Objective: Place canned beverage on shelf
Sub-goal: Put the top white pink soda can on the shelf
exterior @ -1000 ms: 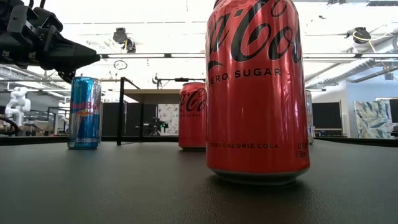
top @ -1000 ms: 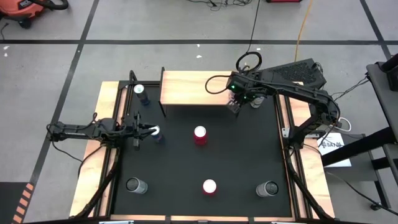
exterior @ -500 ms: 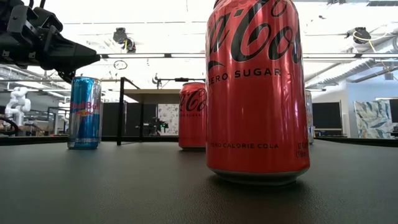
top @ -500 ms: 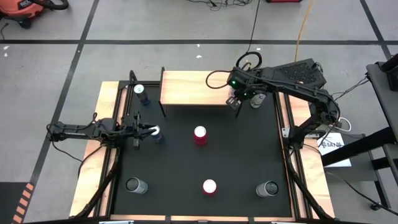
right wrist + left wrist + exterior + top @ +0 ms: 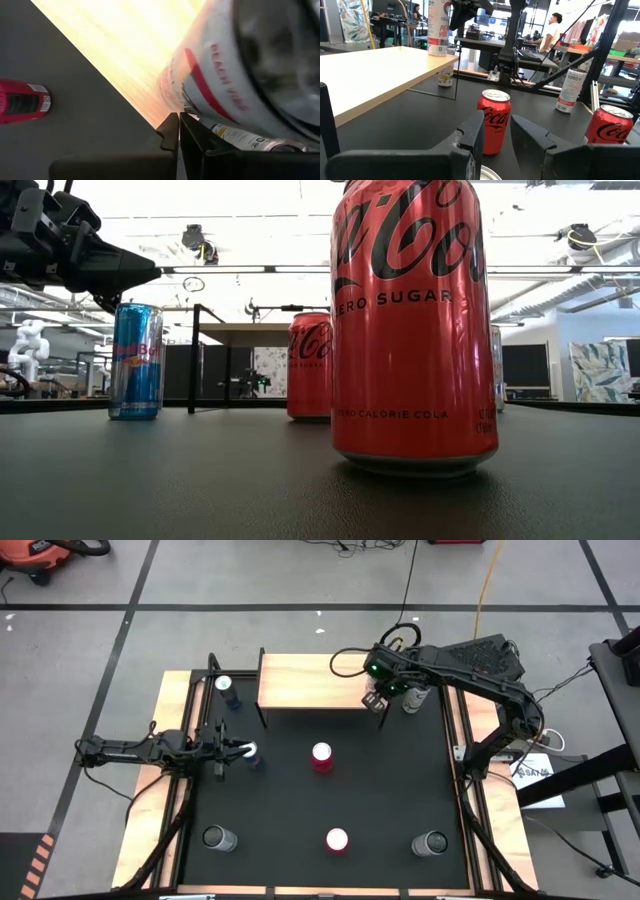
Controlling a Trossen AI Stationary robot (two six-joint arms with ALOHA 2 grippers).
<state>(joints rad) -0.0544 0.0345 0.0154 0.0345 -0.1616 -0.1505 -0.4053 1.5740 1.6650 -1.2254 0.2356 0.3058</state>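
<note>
On the 1 black-topped table (image 5: 400,790) stand 2 red cola cans (image 5: 321,756) (image 5: 336,839), 2 slim blue cans (image 5: 227,687) (image 5: 250,752) and 2 pale silver-topped cans (image 5: 217,837) (image 5: 432,843). There are 2 more white cans: 1 tall lettered one (image 5: 438,27) on the board and 1 (image 5: 412,700) just beside it. There is 1 light-wood shelf on thin black legs (image 5: 300,680). There are 2 dark robot arms (image 5: 130,750) (image 5: 480,670). That makes 8 cans in all.
</note>
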